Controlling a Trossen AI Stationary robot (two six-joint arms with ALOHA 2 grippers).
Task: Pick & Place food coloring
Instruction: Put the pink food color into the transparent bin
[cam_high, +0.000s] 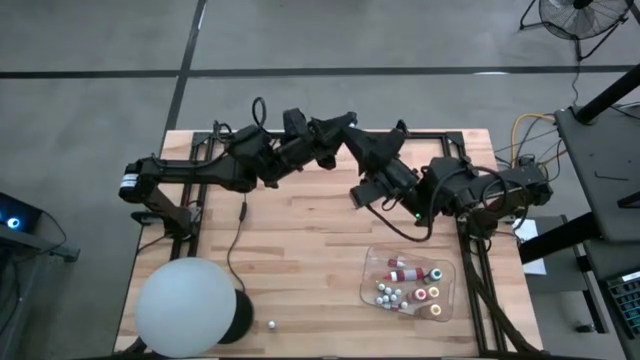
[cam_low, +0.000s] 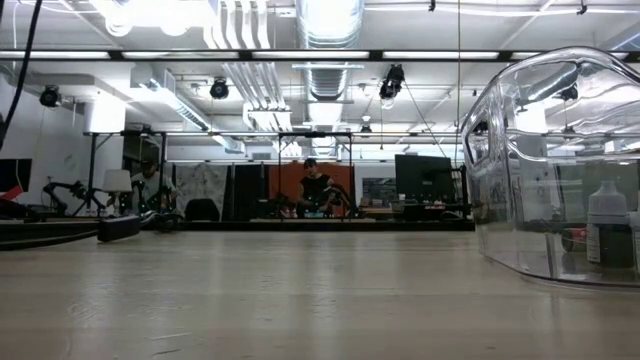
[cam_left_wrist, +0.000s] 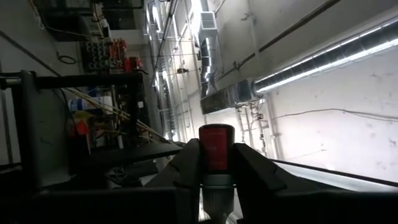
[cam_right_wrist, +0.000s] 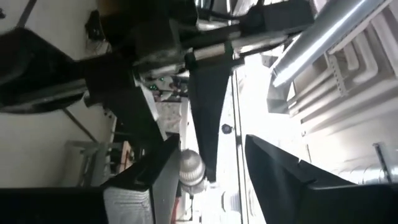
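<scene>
Left wrist view shows the left tool (cam_left_wrist: 217, 171) clamped on a red food coloring bottle (cam_left_wrist: 217, 149), which stands upright between its two dark fingers (cam_left_wrist: 183, 171), red body pointing out past the tips and whitish cap toward the palm. From the high view both arms are folded up over the far half of the wooden table (cam_high: 300, 240), tools raised and meeting near its middle. The right tool (cam_right_wrist: 208, 168) stands part open with nothing clearly between its fingers. Other food coloring bottles (cam_high: 405, 285) lie in the clear tray (cam_high: 372, 262) at the table's near right, well apart from both tools. One tiny bottle (cam_high: 271, 324) lies beside the big white ball (cam_high: 185, 305).
</scene>
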